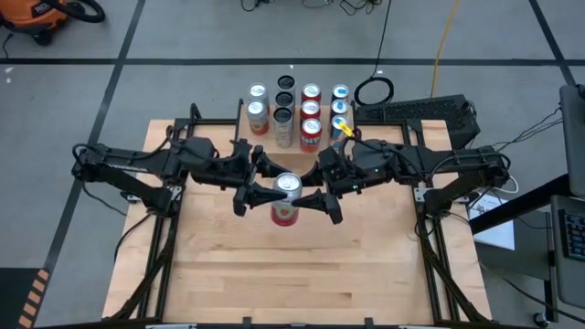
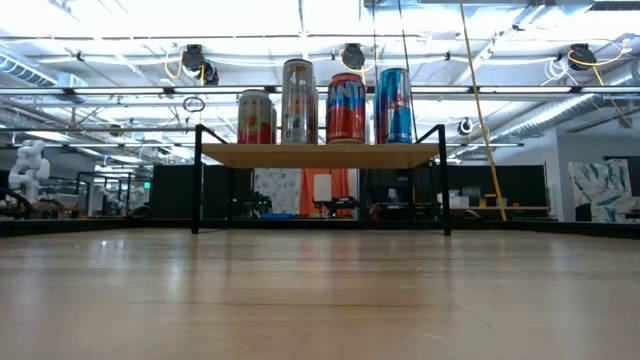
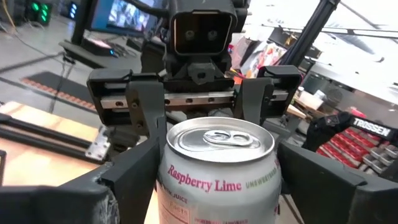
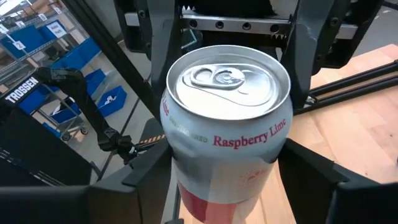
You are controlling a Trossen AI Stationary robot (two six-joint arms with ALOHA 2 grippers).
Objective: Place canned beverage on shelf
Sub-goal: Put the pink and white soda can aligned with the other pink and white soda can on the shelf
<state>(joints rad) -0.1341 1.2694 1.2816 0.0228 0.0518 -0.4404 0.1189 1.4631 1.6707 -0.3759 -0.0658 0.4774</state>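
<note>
- Jaws apart on both grippers, each pair straddling the same can [image 1: 286,198] from opposite sides; the can is held between them, not merely flanked.
- Left gripper [image 1: 260,185] reaching in from the left of the high view and right gripper [image 1: 316,188] from the right, nose to nose above the middle of the table [image 1: 302,274] with only the can between them.
- Seen from the left wrist: own dark fingers [image 3: 134,171] close along the can's sides, with the other arm's fingers upright just behind it.
- Seen from the right wrist: much the same picture in reverse — silver lid up, pull-tab flat, the words "Raspberry Lime" around the shoulder, red lower down.
- Can upright; lifted clear of the wood.
- Shelf [image 2: 320,155] at the far edge of the table, well apart from the held-between can — light board on thin black legs.
- Other cans [image 2: 345,108] upright on that board: four in a row in the low view, four columns two or three deep from above.
- Neither arm nor the task's can visible in the low view.
</note>
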